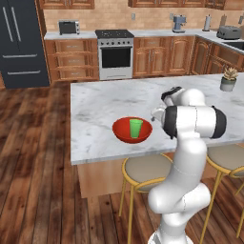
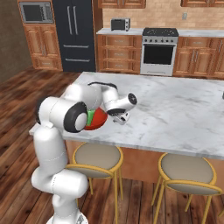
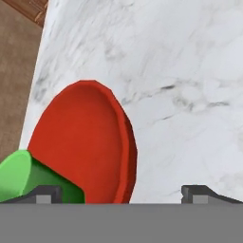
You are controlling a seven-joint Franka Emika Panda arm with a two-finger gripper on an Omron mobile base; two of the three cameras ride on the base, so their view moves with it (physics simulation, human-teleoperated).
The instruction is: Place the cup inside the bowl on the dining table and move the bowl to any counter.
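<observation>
The cup [image 1: 136, 128] is seen standing upright inside the bowl [image 1: 125, 135], and the bowl rests on the dining table [image 1: 100, 102] near its front edge, so the first half of the task is judged done and the bowl grasp is judged the step in hand. The gripper [image 2: 122, 117] is held just beside the bowl on the arm's side, above the marble, with nothing between the fingers [image 3: 201, 193]; in the hand view the two tips are seen wide apart, one over the cup's side and the other over bare marble, so the fingers are read as open and empty. For a good grasp the bowl's near rim should be straddled, one finger inside the wall and one outside, clear of the cup so it is not knocked over. The rim should be pinched firmly, as the glossy shallow wall could slip. The bowl should be lifted level and carried slowly, or the loose cup may tip out. The counter [image 1: 157, 33] along the back brick wall is well apart from the island, so a base drive is likely needed. In the right base view most of the bowl and cup is hidden behind the forearm. The finger tips are in sight near the bottom of the hand view. Height of the fingers above the rim cannot be told.
</observation>
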